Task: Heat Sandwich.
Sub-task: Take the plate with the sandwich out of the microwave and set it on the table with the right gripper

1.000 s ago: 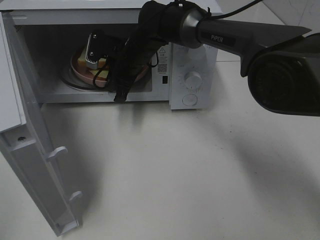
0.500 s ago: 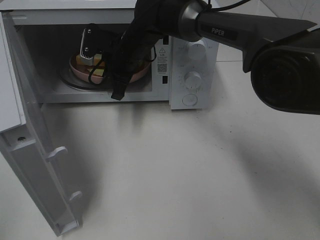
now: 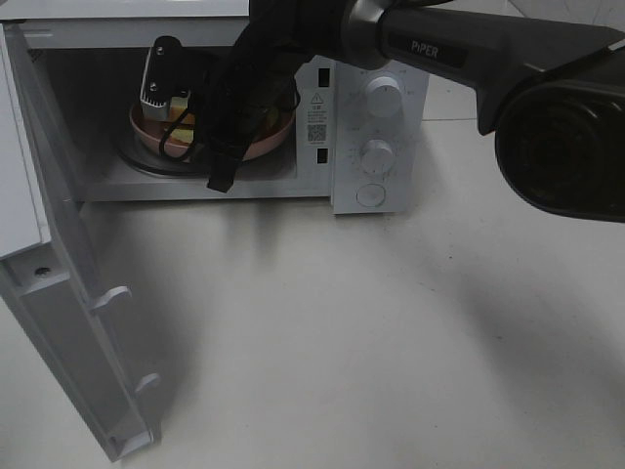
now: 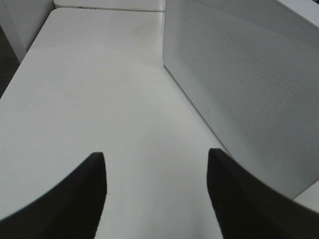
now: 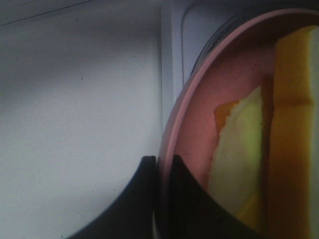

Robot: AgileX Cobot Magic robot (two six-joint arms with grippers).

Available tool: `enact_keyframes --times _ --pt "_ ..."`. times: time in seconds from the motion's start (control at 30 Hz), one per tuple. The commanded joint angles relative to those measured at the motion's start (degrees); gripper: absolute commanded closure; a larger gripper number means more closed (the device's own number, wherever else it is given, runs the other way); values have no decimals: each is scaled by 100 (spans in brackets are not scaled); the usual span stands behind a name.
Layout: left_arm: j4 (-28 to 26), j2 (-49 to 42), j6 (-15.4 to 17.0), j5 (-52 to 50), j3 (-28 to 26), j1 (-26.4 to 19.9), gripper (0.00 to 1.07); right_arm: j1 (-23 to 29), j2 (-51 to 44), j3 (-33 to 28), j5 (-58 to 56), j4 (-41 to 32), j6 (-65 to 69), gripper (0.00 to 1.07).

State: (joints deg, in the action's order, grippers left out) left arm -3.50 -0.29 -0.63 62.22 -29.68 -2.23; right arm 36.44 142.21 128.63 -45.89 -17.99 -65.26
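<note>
One plated sandwich [image 5: 234, 154] sits inside the open microwave [image 3: 376, 107], gripped by its dish.
We find the right gripper [image 5: 159, 167] clenched on the rim of the pink plate [image 5: 199, 99], which bears the sandwich above the glass turntable [image 3: 142, 161]; we cannot tell whether the plate rests there. We judge loading nearly done: next the plate should settle flat, the jaws let go, and the right arm [image 3: 439, 49] back out without dragging the rim. The left gripper [image 4: 155, 191] hangs released and empty over the desk [image 3: 371, 332], beside a white perforated panel [image 4: 249, 74]. The door [image 3: 59, 322] stands wide at the desk's left edge; the arm fills the opening, so closing must wait.
</note>
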Motion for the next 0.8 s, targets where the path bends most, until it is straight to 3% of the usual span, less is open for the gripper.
enact_keyframes --times 0.03,0.63,0.8 --pt "11 -29 23 -103 17 17 49 40 -178 34 29 155 63 107" --pt "11 -29 23 -103 17 17 49 241 -413 0 -115 304 304 107" --pt "11 -29 23 -103 17 17 49 309 -693 -590 201 304 252 107"
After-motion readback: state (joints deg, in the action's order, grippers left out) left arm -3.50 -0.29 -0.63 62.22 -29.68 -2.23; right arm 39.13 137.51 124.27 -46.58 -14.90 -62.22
